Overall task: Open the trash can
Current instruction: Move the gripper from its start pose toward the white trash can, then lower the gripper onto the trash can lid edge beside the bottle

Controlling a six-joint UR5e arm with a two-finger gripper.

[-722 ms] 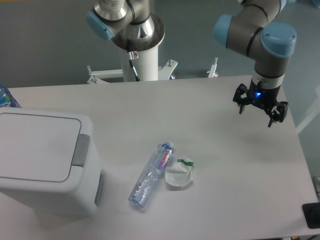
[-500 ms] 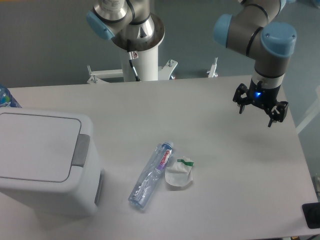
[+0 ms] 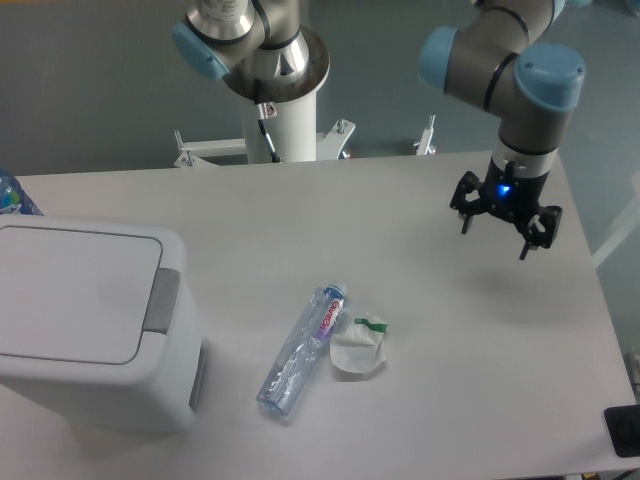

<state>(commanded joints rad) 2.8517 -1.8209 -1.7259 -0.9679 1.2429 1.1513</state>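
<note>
Arm: wrist pointing down above the table's (image 3: 430, 320) far right side.
Gripper (image 3: 494, 228): jaws spread wide, holding nothing, blue light lit.
Trash can (image 3: 90, 325): front left, lid closed, grey push-tab (image 3: 161, 300) facing right, well apart from the gripper.

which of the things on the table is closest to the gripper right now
The small crumpled white wrapper with the green bit, just right of the plastic bottle. The bottle lies slightly farther from the gripper, and the trash can sits at the far left edge.
</note>
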